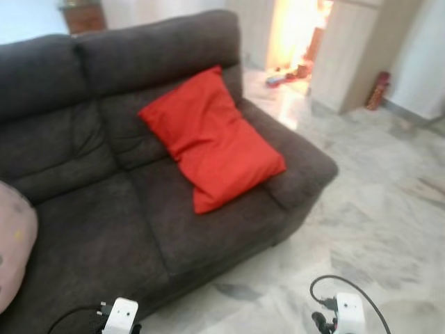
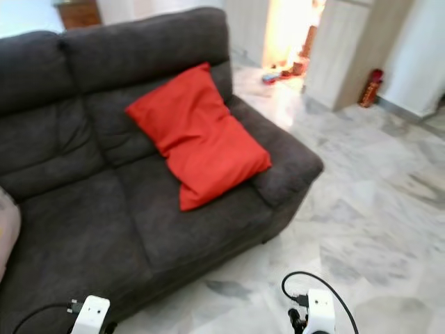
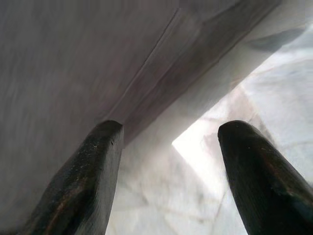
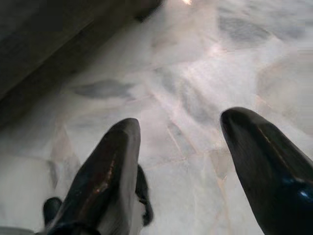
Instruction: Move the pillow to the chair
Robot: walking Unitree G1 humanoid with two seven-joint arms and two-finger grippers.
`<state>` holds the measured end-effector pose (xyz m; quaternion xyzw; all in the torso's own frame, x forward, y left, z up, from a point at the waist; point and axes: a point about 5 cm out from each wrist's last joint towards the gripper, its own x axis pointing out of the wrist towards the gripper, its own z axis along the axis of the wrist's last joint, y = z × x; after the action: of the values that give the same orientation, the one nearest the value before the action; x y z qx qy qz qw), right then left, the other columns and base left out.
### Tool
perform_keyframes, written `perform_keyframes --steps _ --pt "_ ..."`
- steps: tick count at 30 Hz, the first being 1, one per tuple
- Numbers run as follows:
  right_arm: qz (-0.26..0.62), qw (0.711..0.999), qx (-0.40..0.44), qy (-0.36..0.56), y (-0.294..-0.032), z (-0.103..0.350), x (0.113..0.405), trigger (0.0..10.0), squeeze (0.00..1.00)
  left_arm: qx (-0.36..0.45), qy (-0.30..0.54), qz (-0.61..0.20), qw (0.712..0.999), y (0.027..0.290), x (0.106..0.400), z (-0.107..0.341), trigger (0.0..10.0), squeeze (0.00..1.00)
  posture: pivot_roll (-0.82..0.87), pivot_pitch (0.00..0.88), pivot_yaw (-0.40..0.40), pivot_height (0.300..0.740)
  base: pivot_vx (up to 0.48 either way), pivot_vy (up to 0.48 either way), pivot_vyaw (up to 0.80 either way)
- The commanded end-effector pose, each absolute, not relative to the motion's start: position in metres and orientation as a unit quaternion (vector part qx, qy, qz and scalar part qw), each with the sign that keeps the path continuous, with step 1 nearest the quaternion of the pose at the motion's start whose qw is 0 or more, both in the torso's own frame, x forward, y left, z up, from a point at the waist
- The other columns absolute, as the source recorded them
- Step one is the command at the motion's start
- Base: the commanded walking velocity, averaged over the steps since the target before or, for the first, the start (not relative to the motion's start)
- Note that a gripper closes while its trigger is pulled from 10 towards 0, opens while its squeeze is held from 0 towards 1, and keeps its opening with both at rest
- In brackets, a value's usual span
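A dark grey sofa (image 1: 104, 209) stands on a pale marbled floor (image 1: 375, 209). A red pillow (image 1: 212, 139) lies on its right seat, leaning against the backrest and touching the right armrest. A pink cushion (image 1: 14, 247) rests at the sofa's left end.

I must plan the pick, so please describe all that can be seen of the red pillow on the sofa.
The red pillow is a plain rectangular cushion of smooth, slightly creased cloth, soft and plump in look. It stands tilted, one corner up against the backrest of the dark grey sofa, its lower part resting on the seat cushion beside the sofa's armrest on the robot's right. Nothing else touches it; no end effector is near it.
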<state>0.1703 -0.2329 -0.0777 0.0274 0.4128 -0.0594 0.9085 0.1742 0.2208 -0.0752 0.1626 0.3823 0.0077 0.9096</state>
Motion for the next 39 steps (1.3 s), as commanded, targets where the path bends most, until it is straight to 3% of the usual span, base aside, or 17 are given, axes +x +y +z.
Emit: perform_keyframes --steps 1,14,21,39 --pt "-0.06 0.908 0.027 0.414 -0.234 -0.077 0.171 10.0 0.0 0.164 0.389 0.011 0.907 0.223 0.172 -0.076 10.0 0.0 0.03 0.007 0.022 0.74 0.0 0.0 -0.77" --pt "-0.06 0.907 0.031 0.416 -0.231 -0.078 0.171 10.0 0.0 0.178 0.376 -0.001 0.91 0.219 0.178 -0.074 10.0 0.0 0.03 0.0 0.027 0.74 0.0 -0.177 -0.77" --pt "-0.055 0.909 0.029 0.412 -0.226 -0.077 0.177 10.0 0.0 0.177 0.372 -0.001 0.911 0.223 0.186 -0.069 10.0 0.0 0.02 0.0 0.059 0.74 0.0 0.0 -0.77" --pt "-0.064 0.912 0.036 0.404 -0.228 -0.076 0.178 10.0 0.0 0.177 0.384 -0.006 0.906 0.227 0.183 -0.071 10.0 0.0 0.01 0.013 0.047 0.74 0.0 0.0 -0.77"
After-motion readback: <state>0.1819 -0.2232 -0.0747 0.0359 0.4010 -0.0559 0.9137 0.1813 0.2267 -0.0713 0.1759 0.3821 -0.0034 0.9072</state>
